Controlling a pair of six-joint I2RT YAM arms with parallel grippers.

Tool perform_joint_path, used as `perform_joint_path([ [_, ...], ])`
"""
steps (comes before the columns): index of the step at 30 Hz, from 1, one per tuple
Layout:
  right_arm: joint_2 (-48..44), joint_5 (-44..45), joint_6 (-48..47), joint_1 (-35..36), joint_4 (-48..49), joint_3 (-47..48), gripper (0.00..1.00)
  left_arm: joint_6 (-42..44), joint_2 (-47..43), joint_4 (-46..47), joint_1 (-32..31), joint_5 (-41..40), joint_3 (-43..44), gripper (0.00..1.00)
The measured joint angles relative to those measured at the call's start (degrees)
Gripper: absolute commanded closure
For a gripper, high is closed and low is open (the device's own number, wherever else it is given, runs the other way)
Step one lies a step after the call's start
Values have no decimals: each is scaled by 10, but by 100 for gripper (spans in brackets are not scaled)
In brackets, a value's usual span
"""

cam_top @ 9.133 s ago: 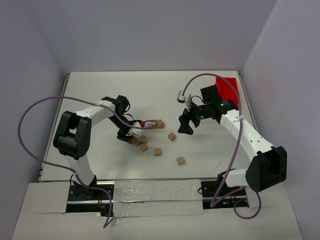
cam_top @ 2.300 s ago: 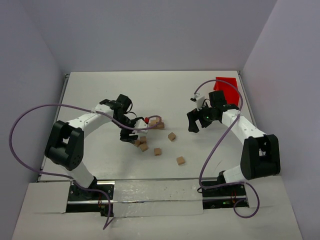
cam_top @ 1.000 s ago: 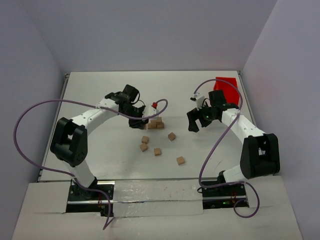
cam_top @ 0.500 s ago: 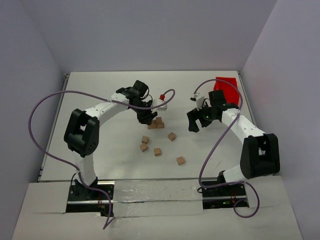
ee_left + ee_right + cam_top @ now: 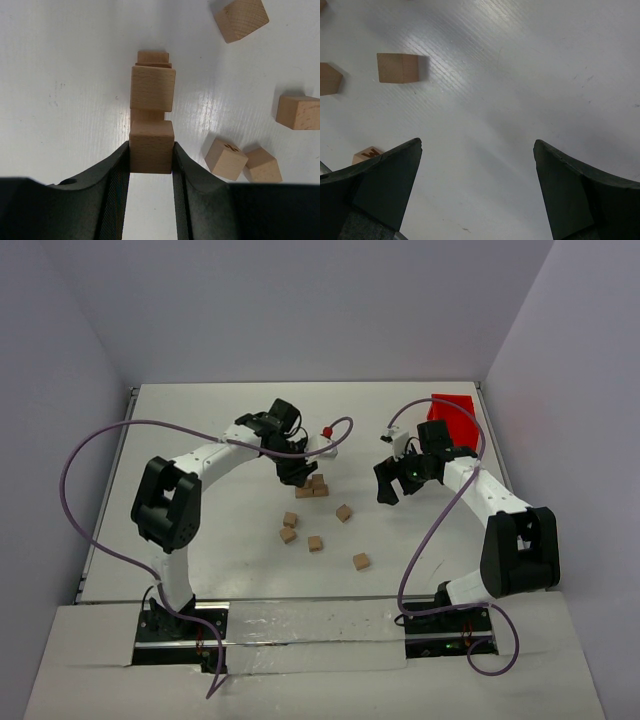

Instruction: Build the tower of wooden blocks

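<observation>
A white table (image 5: pixel 200 430) stands boxed in by plain pale-lavender walls: back wall (image 5: pixel 320 310) at twelve o'clock, left wall (image 5: pixel 50 440) at nine, right wall (image 5: pixel 590 390) at three. Soft, even light.

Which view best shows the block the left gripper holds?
Left wrist: the block, clamped in the left gripper, is close and clear. Top external: mostly hidden under that gripper. Right wrist: absent.

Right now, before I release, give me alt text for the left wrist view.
The left gripper is shut on a wood block, held at the end of the tower nearest the camera; the tower is a short row of blocks with one stacked on top. Four loose blocks lie to the right on the white table.
</observation>
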Motion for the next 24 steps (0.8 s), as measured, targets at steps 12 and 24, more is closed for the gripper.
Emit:
perform_joint_path([
  [12,0,0,0,0,-4,0,0,0,16,0,-7,-7,10,78],
  [24,0,0,-2,0,-7,0,0,1,24,2,-14,-13,17,74],
])
